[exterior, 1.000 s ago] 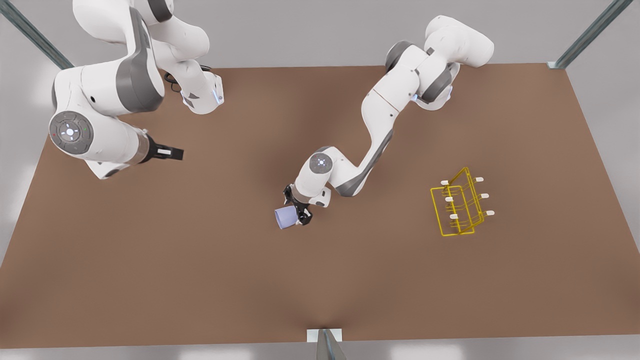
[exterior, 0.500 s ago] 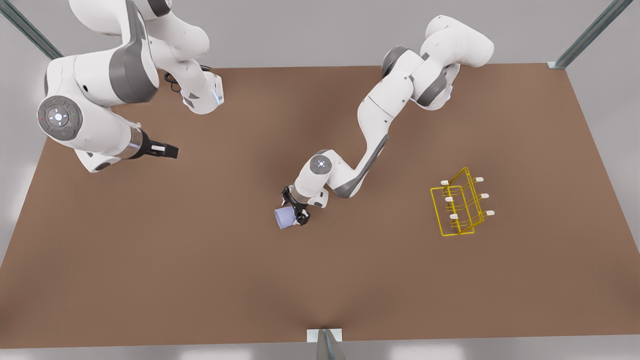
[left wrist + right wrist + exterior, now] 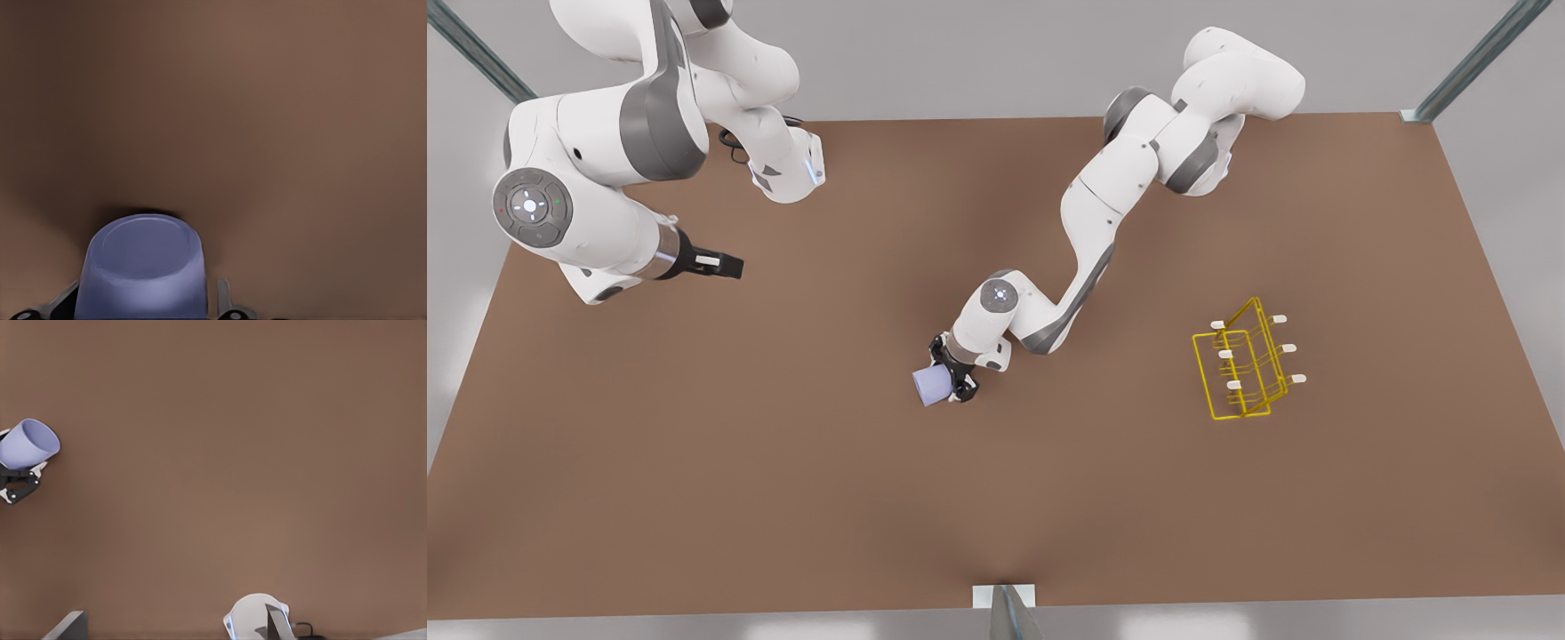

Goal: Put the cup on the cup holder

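Lavender-blue and matte, the cup (image 3: pixel 930 388) sits clamped between the fingers of the left gripper (image 3: pixel 951 380), which grips it from the side so that the cup juts out towards the front view's left, off the brown table (image 3: pixel 783 498) as far as the overhead angle lets one judge. From the left wrist camera the cup (image 3: pixel 141 267) lies directly ahead of the palm with its flat closed base facing back towards the camera, and a finger (image 3: pixel 222 297) flanks it on either side; the right wrist camera catches the same cup (image 3: pixel 25 444) far off, with the left gripper (image 3: pixel 20 483) closed around it. Beyond the hand, well apart on the side away from the cup, the yellow wire cup holder (image 3: pixel 1243 363) stands on the table with its white-tipped prongs bare. Farther still, on the cup's side and towards the table's far edge, the right gripper (image 3: pixel 729 264) waits above the surface holding nothing, its dark fingers pointing towards the front view's right; whether they are parted or pressed together I cannot tell from this view.
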